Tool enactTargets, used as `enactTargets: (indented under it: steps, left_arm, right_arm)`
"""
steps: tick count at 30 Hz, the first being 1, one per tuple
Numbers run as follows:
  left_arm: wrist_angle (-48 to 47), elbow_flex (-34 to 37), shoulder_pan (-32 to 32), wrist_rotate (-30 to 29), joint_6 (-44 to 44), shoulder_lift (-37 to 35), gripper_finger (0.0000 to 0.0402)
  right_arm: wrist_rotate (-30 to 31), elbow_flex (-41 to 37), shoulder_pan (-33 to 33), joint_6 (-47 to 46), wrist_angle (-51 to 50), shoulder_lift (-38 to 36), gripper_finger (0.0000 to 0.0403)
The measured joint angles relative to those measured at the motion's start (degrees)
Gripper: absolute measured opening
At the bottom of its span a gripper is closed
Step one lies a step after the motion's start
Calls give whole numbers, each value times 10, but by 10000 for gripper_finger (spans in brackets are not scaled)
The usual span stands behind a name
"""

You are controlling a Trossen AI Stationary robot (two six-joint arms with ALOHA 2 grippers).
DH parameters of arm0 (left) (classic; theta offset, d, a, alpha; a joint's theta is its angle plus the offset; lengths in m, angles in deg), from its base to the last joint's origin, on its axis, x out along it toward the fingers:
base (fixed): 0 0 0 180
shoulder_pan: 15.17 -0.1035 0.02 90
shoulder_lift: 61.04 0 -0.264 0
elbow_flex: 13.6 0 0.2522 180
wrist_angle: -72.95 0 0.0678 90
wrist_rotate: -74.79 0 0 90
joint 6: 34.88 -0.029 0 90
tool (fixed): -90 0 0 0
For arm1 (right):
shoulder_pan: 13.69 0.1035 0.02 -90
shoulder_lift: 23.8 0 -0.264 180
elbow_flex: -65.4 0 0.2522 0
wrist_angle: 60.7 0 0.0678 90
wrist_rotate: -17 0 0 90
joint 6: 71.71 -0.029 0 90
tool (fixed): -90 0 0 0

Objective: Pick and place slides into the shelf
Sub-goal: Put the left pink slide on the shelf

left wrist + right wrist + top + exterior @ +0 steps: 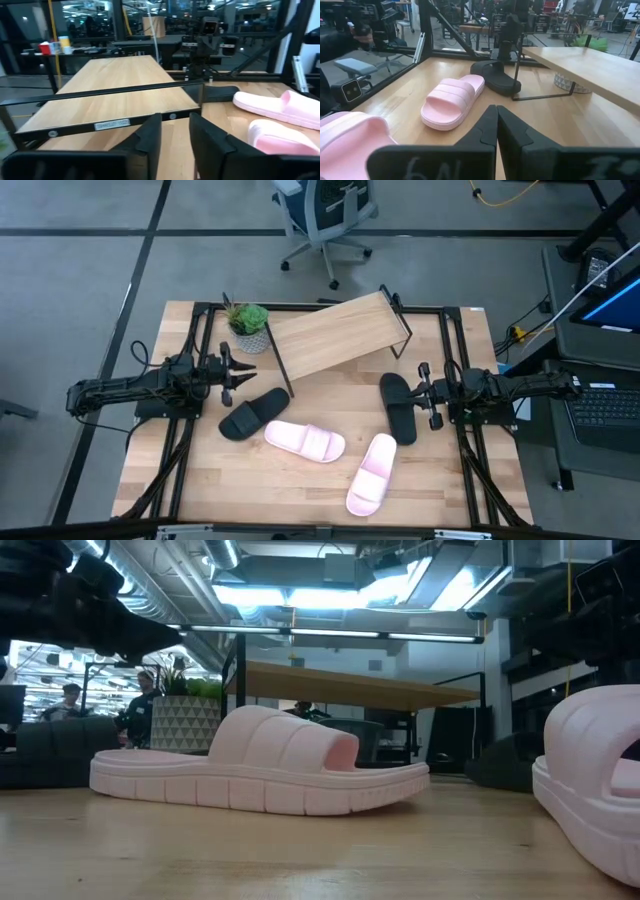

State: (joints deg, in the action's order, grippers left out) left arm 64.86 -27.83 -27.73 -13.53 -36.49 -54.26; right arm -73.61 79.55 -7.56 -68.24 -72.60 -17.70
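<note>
Four slides lie sole-down on the table. One black slide is left of centre and the other black slide is on the right. One pink slide lies mid-table, the other pink slide nearer the near edge. The shelf, a slanted light-wood board on a black wire frame, stands at the far side. My left gripper hovers at the table's left, near the shelf's left end, fingers slightly open and holding nothing. My right gripper is shut and empty, just right of the right-hand black slide, which its wrist view does not show.
A small potted plant stands by the shelf's left far corner. Black frame rails run along both sides of the table. Bare wood shows at the near left. An office chair stands beyond the far edge.
</note>
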Motion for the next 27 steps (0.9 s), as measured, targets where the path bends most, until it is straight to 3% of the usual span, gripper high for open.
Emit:
enactTargets:
  steps: [7,15,18,27]
  left_arm:
    - [-17,0,0,22,7,2,7]
    - [-27,0,0,8,27,42,2]
    - [-27,0,0,10,27,63,1]
    - [30,0,0,139,90,91,0]
  right_arm:
    - [0,0,0,-2,0,0,10]
    - [-77,0,1,-32,5,0,10]
    - [-81,0,1,-45,6,0,10]
    - [-79,0,0,0,16,0,10]
